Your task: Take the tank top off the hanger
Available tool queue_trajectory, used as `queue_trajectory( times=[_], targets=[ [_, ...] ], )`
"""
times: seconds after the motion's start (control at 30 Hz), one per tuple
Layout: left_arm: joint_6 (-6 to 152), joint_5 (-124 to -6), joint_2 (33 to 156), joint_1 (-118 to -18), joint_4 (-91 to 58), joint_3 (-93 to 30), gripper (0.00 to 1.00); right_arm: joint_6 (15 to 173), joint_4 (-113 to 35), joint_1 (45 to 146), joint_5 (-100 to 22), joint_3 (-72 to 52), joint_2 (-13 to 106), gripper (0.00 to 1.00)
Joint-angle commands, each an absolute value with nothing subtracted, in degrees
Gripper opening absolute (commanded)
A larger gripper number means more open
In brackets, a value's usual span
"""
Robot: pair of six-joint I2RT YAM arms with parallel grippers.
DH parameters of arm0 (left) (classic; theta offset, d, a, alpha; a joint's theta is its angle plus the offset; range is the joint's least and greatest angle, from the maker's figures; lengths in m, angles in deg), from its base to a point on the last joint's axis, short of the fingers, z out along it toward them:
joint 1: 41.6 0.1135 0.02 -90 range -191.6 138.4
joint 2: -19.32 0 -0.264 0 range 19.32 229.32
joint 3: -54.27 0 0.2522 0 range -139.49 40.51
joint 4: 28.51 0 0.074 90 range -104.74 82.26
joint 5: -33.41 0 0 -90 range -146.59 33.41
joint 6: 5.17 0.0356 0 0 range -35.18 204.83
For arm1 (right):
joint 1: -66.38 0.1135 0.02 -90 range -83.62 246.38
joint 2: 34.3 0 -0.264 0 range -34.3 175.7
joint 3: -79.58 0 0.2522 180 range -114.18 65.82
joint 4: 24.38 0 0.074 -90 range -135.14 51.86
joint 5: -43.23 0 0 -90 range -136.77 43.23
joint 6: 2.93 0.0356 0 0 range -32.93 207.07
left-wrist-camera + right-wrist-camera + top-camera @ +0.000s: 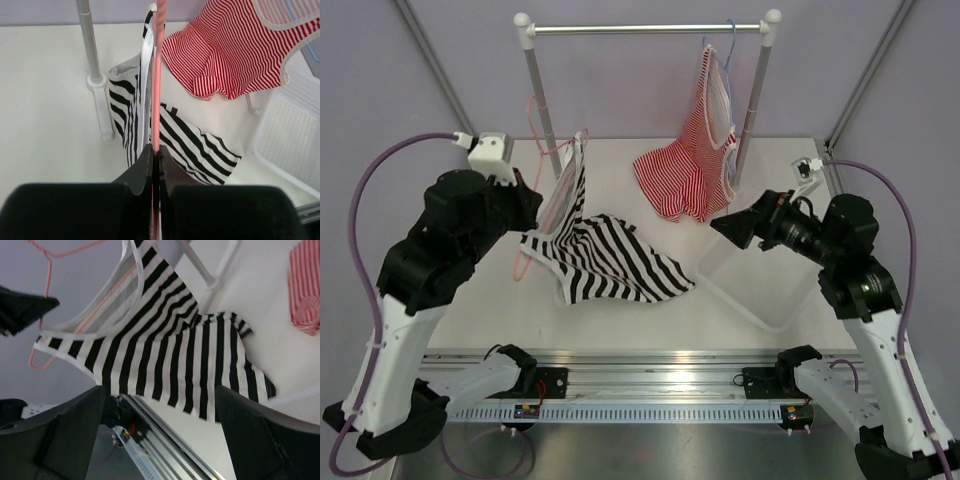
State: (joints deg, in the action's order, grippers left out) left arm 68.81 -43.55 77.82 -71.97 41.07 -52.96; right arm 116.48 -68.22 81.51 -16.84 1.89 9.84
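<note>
**A:** Where is the tank top (610,262) to be found?

**B:** Just ahead of the left gripper's (155,157) jaws. Its straps are carried up on the hanger (159,75), and its lower half is spread flat on the table (620,325).

**A:** And the hanger, how is it held?

**B:** The pink wire is pinched between the left jaws, which are clenched tight on it. The wire is seen rising straight out from between them, with a pale strap draped right alongside it.

**A:** What is seen of the right gripper (160,390)?

**B:** Its jaws are spread wide, and nothing is grasped. The striped cloth is framed between the two fingers in the wrist view, out in front of them and not touched.

**A:** Anything else around those open jaws?

**B:** A white basket (760,290) is set on the table below them. A red-and-white striped top (682,180) is hung just beyond them from a clothes rack (650,29), its hem resting on the table. Both are kept apart from the tank top.
</note>
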Motion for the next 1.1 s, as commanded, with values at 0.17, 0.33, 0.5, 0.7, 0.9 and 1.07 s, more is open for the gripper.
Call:
queue_trajectory(
  times=[0.17, 0.33, 0.5, 0.7, 0.9, 1.07],
  targets=[
    [73.31, -51.74, 65.22, -72.19, 51.96, -54.49, 0.0, 128.06, -39.87, 89.83, -7.37, 0.61, 29.24, 0.95],
    [73.4, -61.31, 61.17, -72.19, 51.27, -53.71, 0.0, 121.53, -36.66, 100.03, -14.24, -4.32, 35.3, 0.94],
    [69.89, -70.73, 59.23, -72.19, 43.28, -46.87, 0.0, 111.6, -37.08, 106.79, -18.11, -6.95, 39.35, 0.88],
    [66.99, -71.53, 59.05, -72.19, 36.16, -43.69, 0.0, 105.7, -37.87, 108.83, -26.45, -7.4, 41.73, 0.72],
    [65.49, -74.6, 60.02, -72.19, 32.99, -43.07, 0.0, 104.03, -37.79, 109.27, -28.66, -9.06, 44.1, 0.63],
    [65.58, -75.14, 60.72, -72.19, 32.63, -42.81, 0.0, 103.68, -39.02, 109.53, -31.04, -9.68, 45.07, 0.6]
  ],
)
